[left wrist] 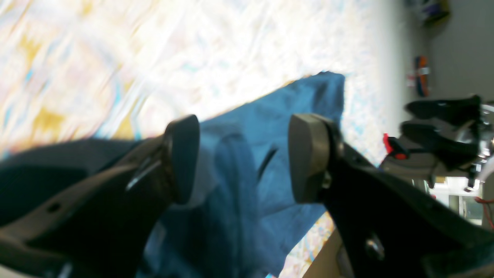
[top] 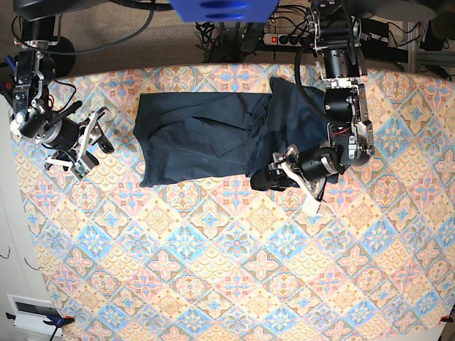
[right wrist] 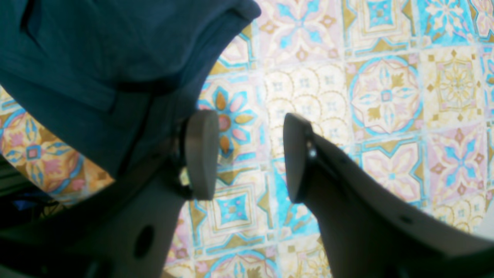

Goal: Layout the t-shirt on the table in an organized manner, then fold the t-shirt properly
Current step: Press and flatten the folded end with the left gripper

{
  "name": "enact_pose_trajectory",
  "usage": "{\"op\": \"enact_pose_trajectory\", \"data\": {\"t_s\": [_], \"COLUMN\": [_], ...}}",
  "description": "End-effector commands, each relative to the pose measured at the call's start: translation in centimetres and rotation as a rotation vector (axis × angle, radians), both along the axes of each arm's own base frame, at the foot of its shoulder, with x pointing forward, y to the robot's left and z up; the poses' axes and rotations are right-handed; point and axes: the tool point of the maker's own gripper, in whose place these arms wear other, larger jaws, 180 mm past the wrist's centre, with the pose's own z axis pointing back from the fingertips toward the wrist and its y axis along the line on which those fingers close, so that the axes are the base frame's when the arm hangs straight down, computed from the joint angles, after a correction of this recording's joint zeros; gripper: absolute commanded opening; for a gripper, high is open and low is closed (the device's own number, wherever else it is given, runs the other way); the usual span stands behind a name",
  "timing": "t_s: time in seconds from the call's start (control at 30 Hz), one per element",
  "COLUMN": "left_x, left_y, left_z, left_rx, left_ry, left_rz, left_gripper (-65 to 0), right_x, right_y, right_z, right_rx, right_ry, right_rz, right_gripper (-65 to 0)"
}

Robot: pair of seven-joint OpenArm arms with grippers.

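- The t-shirt (top: 206,138) lies on the counter (top: 227,284), toward its far edge in the base view. It is spread roughly flat as a wide dark rectangle. One end looks doubled over near the left arm, where a raised fold shows.
- The left gripper (top: 295,172) sits at the near corner of that doubled end. In the left wrist view the jaws stand apart, with blue cloth visible between and below them. The pads are not pinching any of it, so I read this gripper as released and empty.
- The right gripper (top: 89,145) is off the garment, over bare patterned cloth just beside the shirt's other end. In the right wrist view its jaws are also apart. Only floral tile shows in the gap, and the shirt's edge hangs at upper left. It holds nothing.
- Handling, my judgement: the fabric is thin, soft cotton, light and limp. It will drape and wrinkle rather than hold shape, and it may drag on the counter cloth when pulled.
- Where to grasp, my judgement: pinch at hems or corners, taking a single layer only. The doubled end by the left gripper needs a shallow bite, or both layers lift together.
- The layout looks unfinished, since that fold still needs opening before proper folding starts.
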Motion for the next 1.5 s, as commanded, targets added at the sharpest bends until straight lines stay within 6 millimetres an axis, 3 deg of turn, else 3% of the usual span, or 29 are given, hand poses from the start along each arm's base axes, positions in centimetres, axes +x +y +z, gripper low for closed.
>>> {"op": "enact_pose_trajectory", "data": {"t_s": [0.0,0.17,0.4,0.7,0.9,1.0,1.1,1.23,1.33,1.47], "left_x": [0.8,-0.8,-6.1,-7.7,-8.9,-9.1,-9.2,-8.9,-8.6,-7.1], "left_y": [0.8,2.5,3.2,-0.2,-3.1,-3.6,-3.9,-4.1,-4.0,-2.7], "left_z": [1.3,1.7,1.5,-0.3,-2.7,-3.7,-4.3,-4.4,-4.1,-1.7], "left_rx": [-0.009,-0.043,0.022,0.066,0.195,0.259,0.288,0.275,0.264,0.239], "left_ry": [-0.045,-0.032,-0.019,0.02,0.05,0.073,0.115,0.127,0.139,0.061], "left_rz": [0.02,0.008,-0.052,-0.136,-0.216,-0.217,-0.187,-0.141,-0.107,-0.017], "left_gripper": [-29.0,-29.0,-29.0,-28.4,-28.9,-29.2,-37.9,-64.2,-65.0,-65.0], "right_x": [0.8,0.8,0.7,0.6,0.6,0.6,0.7,0.7,0.9,0.9], "right_y": [-0.2,-0.2,-0.1,0.6,0.6,0.5,0.5,0.4,0.4,0.4], "right_z": [1.5,1.4,1.3,1.0,1.0,1.1,1.1,1.2,1.3,1.3], "right_rx": [-0.001,-0.001,0.002,0.025,0.025,0.025,0.024,0.024,0.024,0.024], "right_ry": [-0.046,-0.045,-0.042,-0.04,-0.04,-0.041,-0.043,-0.045,-0.05,-0.051], "right_rz": [0.007,0.007,0.01,0.006,0.006,0.005,0.002,0.001,0.001,0.0], "right_gripper": [-38.7,-38.7,-38.7,-38.7,-38.7,-38.7,-38.7,-38.7,-38.7,-38.7]}}
